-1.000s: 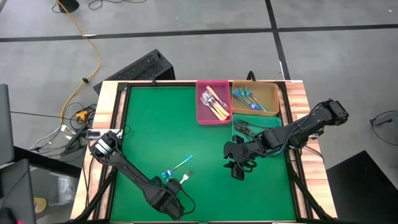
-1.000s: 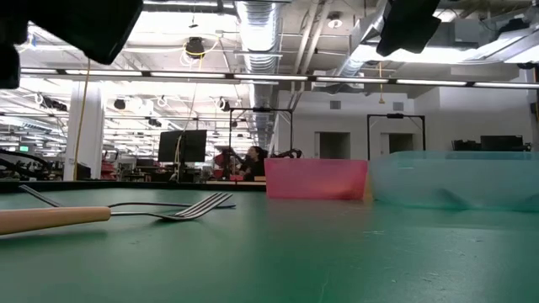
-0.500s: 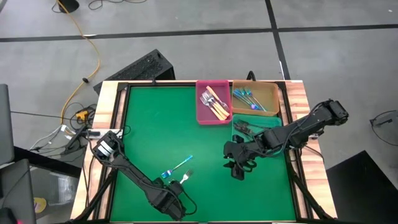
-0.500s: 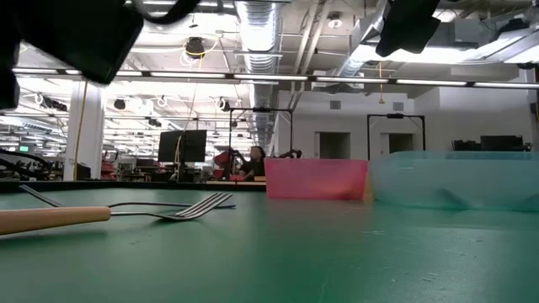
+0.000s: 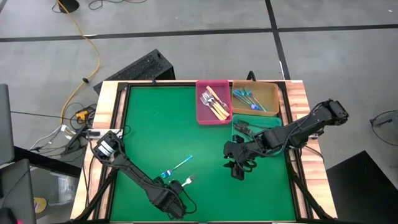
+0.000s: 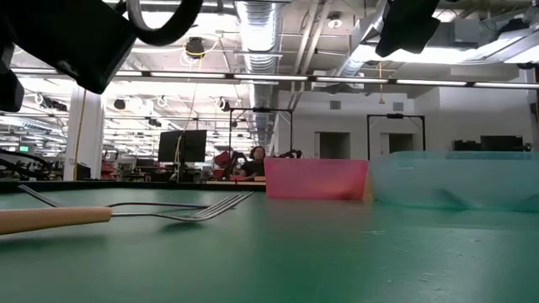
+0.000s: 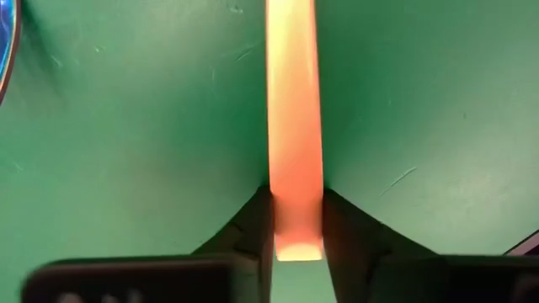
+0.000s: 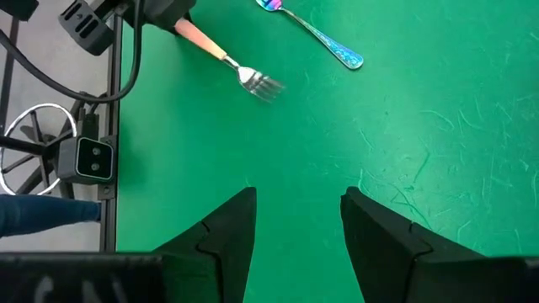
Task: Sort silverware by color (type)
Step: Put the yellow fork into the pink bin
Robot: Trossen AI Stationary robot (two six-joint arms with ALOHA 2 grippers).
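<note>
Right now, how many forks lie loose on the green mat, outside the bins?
1: a tan-handled silver fork, its handle between the left gripper fingers, with an iridescent blue spoon just beside it. Others sit in the bins.

Table cover: matt green felt, faintly scuffed
Fork: shiny metal head, smooth tan wooden-looking handle
Blue spoon: glossy iridescent metal

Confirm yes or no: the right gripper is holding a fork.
No. The right gripper hangs open and empty above the green mat.

Open-plan lab or office; ceiling ducts, monitors, concrete floor.
</note>
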